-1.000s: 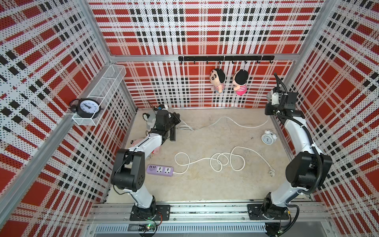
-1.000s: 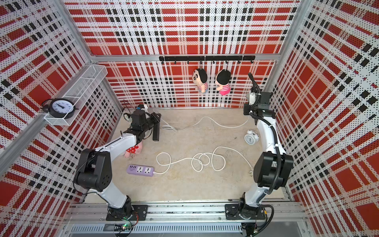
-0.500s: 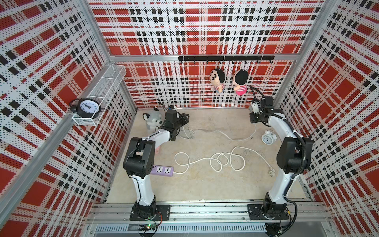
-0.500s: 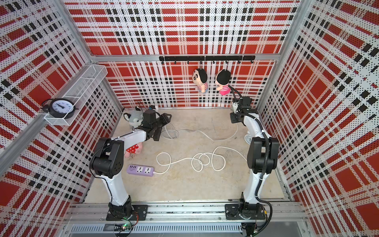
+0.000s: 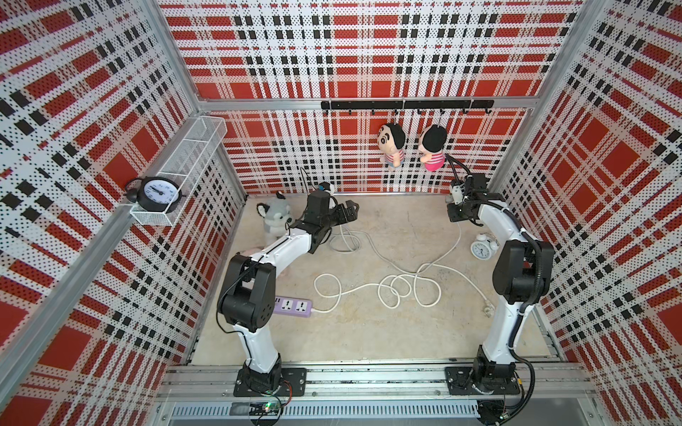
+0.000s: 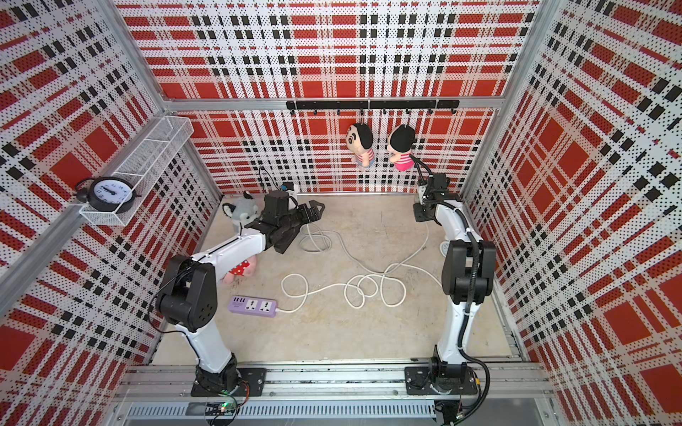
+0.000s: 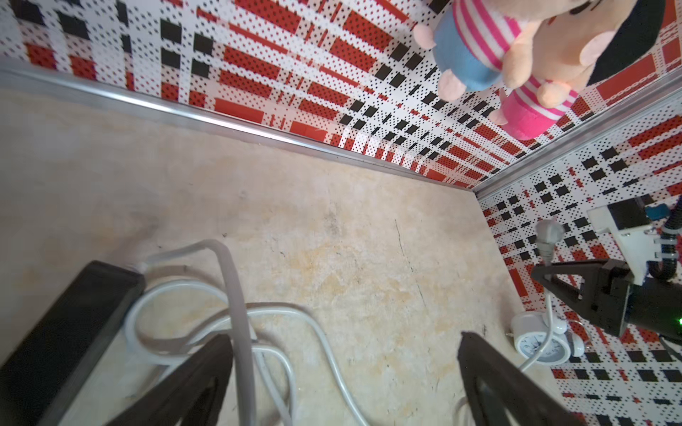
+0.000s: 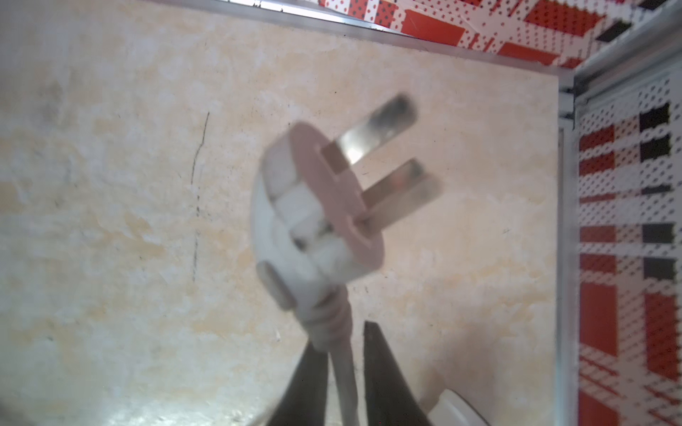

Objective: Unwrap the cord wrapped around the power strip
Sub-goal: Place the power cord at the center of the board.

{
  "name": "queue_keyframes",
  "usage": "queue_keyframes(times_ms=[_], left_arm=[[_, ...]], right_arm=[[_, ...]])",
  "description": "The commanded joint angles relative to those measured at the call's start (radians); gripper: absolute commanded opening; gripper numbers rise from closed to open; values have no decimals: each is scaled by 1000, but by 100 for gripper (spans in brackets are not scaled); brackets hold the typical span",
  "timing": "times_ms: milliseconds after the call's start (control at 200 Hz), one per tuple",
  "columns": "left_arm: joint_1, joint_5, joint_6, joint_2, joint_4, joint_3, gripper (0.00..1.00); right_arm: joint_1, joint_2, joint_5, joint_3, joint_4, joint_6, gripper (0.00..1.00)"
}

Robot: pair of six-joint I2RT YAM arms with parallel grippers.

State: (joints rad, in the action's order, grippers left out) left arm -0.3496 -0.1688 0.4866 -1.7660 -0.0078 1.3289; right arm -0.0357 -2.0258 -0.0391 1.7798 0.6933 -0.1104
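The purple power strip (image 5: 293, 306) (image 6: 252, 306) lies flat near the left arm's base, with no turns of cord around it. Its white cord (image 5: 391, 291) (image 6: 363, 291) runs off in loose loops over the floor. My left gripper (image 5: 348, 213) (image 6: 315, 212) (image 7: 343, 337) hangs open above a small coil of cord (image 7: 177, 306) at the back left and holds nothing. My right gripper (image 5: 454, 204) (image 6: 420, 206) (image 8: 341, 333) is at the back right. Its jaws stand slightly apart with the cord running between them, just behind the white plug (image 8: 313, 221) (image 7: 550, 232).
A husky plush (image 5: 275, 221) and a red-dressed plush (image 6: 240, 269) sit by the left wall. A white alarm clock (image 5: 483, 249) stands by the right wall below the right gripper. Two dolls (image 5: 391, 144) hang on the back wall. A black clock (image 5: 157, 190) rests on the wire shelf.
The left gripper opened and let the cord fall into a coil. The right arm swung in from the right wall and lower, its jaws parting. The cord between the arms went slack.
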Motion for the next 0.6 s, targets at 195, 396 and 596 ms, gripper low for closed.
queue_keyframes(times_ms=[195, 396, 596], left_arm=[[53, 154, -94, 154, -174, -88, 95], [87, 238, -86, 104, -182, -120, 54], [94, 325, -64, 88, -170, -182, 26]], right_arm=[[19, 90, -108, 100, 86, 29, 54], [212, 98, -218, 56, 105, 33, 38], [396, 41, -290, -46, -50, 118, 23]])
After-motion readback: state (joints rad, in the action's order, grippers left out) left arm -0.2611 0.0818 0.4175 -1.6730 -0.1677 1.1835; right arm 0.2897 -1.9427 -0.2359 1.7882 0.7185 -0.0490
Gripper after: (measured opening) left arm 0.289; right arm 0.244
